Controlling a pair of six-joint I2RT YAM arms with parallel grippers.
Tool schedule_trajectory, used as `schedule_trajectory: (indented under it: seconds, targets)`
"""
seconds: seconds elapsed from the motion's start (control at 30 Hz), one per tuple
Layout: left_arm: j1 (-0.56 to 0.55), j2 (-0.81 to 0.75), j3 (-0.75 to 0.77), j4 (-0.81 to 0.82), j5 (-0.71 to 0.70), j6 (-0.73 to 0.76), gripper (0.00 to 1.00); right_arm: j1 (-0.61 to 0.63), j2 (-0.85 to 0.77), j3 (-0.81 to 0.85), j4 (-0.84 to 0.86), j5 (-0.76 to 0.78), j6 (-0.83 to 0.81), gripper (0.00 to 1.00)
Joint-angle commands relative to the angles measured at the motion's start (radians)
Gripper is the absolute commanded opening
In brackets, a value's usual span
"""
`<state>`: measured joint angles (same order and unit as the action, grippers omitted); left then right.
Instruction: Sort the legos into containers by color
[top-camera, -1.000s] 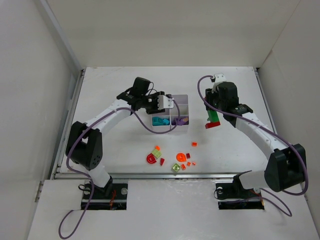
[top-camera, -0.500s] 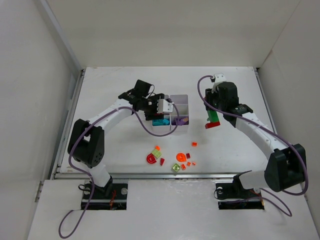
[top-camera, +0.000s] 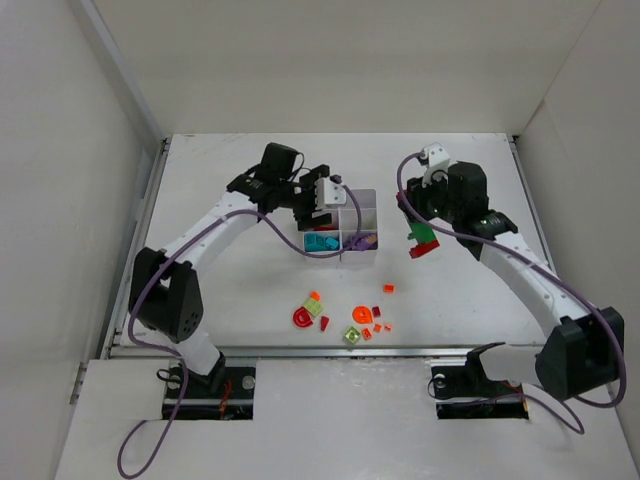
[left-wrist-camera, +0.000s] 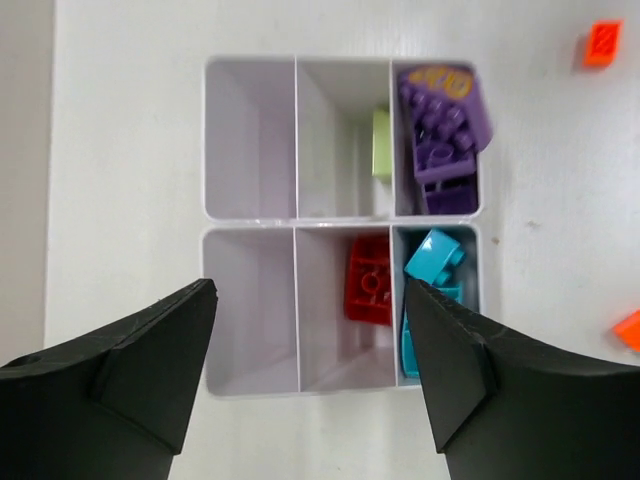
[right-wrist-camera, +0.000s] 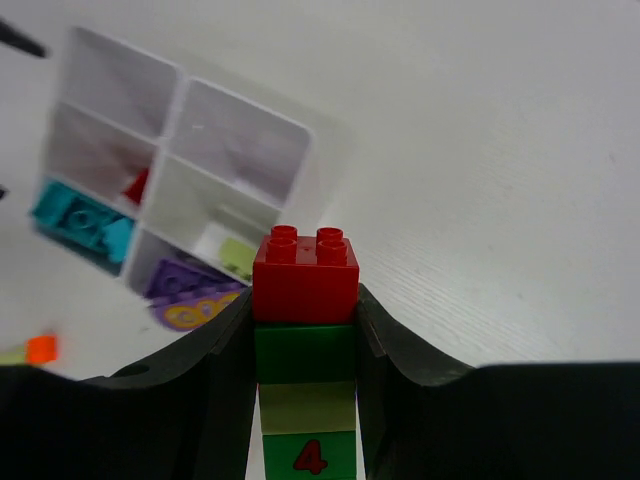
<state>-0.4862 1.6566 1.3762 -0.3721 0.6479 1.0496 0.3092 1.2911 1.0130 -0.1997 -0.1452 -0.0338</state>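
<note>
The white organiser (top-camera: 362, 203) stands at the table's middle; the left wrist view (left-wrist-camera: 250, 150) shows it from above. It holds purple bricks (left-wrist-camera: 440, 130), a lime piece (left-wrist-camera: 381, 145), a red brick (left-wrist-camera: 368, 280) and teal pieces (left-wrist-camera: 432, 268). Two compartments at its left end look bare. My left gripper (top-camera: 322, 208) hovers above it, open and empty (left-wrist-camera: 308, 330). My right gripper (top-camera: 420, 238) is shut (right-wrist-camera: 305, 310) on a stack of bricks (right-wrist-camera: 305, 340), red on top of dark green, lime and green. It holds the stack above the table, right of the organiser (right-wrist-camera: 230, 140).
Loose legos lie near the front edge: a red arch (top-camera: 302, 317), a lime piece (top-camera: 313, 307), an orange round piece (top-camera: 361, 315), a lime square (top-camera: 351, 336), small red and orange bits (top-camera: 387, 289). White walls enclose the table.
My left gripper has turned and lifted back over the organiser's far-left side. My right wrist has risen slightly with the stack still in it.
</note>
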Motion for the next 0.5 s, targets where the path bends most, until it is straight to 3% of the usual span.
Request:
schedule_trajectory:
  seconds: [0.0, 0.1, 0.23, 0.47]
  targets:
    - [0.020, -0.130, 0.053, -0.030, 0.189, -0.049, 0.73, -0.001, -0.108, 0.036, 0.130, -0.360, -0.098, 0.00]
    - [0.043, -0.182, 0.011, 0.010, 0.263, -0.091, 0.80, -0.001, -0.144, 0.012, 0.236, -0.522, -0.155, 0.00]
    - [0.043, -0.219, -0.011, 0.033, 0.311, -0.102, 0.82, -0.001, -0.118, 0.012, 0.246, -0.707, -0.267, 0.00]
    - [-0.005, -0.248, 0.009, 0.044, 0.322, -0.111, 0.86, 0.051, -0.052, 0.047, 0.246, -0.766, -0.351, 0.00]
